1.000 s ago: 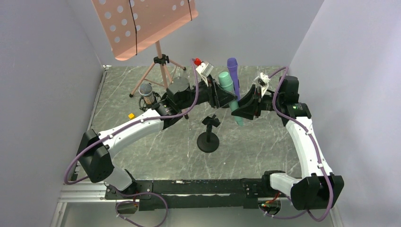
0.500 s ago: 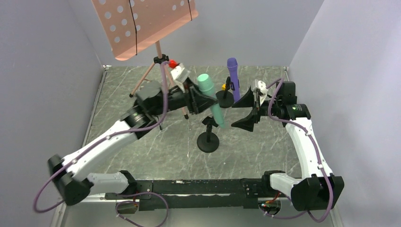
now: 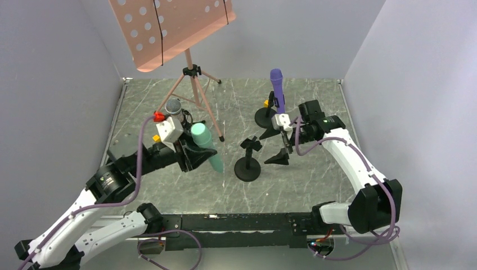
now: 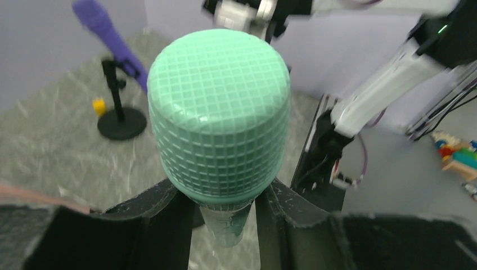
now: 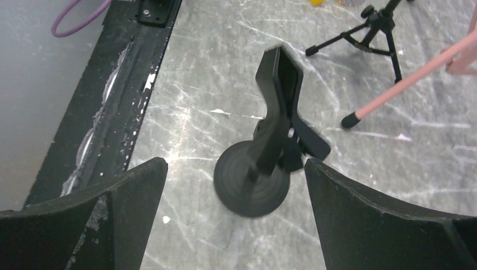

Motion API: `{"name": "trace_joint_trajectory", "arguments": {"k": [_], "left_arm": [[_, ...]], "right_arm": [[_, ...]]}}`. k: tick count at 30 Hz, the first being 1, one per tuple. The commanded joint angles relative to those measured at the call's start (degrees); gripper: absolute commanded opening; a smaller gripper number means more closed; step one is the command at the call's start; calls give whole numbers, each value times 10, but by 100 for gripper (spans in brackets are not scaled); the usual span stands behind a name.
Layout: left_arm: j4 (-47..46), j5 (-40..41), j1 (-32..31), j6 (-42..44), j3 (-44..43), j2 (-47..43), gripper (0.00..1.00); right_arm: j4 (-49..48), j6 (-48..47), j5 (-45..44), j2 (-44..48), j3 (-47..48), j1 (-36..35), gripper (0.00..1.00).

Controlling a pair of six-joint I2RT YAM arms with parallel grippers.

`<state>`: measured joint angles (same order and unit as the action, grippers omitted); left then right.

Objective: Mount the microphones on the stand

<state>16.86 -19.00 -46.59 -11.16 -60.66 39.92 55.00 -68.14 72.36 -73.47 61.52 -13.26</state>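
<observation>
Aloft left of the black stand [image 3: 247, 169], the left end effector [image 3: 197, 157] clamps the mint-green microphone [image 3: 206, 147], long axis steep, head up; the right end effector [image 5: 233, 167] gapes open facing that stand.

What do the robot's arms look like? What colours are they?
The left arm and right arm have white shells and chunky black joints. A purple cable loops along each. The left gripper and right gripper have black wedge-shaped fingers.
</observation>
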Motion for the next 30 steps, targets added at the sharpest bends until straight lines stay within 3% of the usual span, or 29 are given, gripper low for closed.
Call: {"name": "trace_joint_trajectory", "arguments": {"k": [1,7,13,19,24,30], "left_arm": [[42,39,-1,6,69,-24,0],[33,58,-1,-5,129,-77,0],[34,71,-1,-5,153,-107,0],[42,74,-1,-2,154,-108,0],[39,73,0,-4,157,-108,0],[39,74,-1,-13,162,-116,0]], "right_arm": [[-106,57,-76,-15,59,-66,95],[-148,114,-131,-34,85,-116,87],[-179,169,-148,-46,103,-128,86],[-156,144,-142,-57,123,-129,86],[-95,57,-116,-78,155,-139,87],[-88,20,-121,-109,155,-157,78]]}}
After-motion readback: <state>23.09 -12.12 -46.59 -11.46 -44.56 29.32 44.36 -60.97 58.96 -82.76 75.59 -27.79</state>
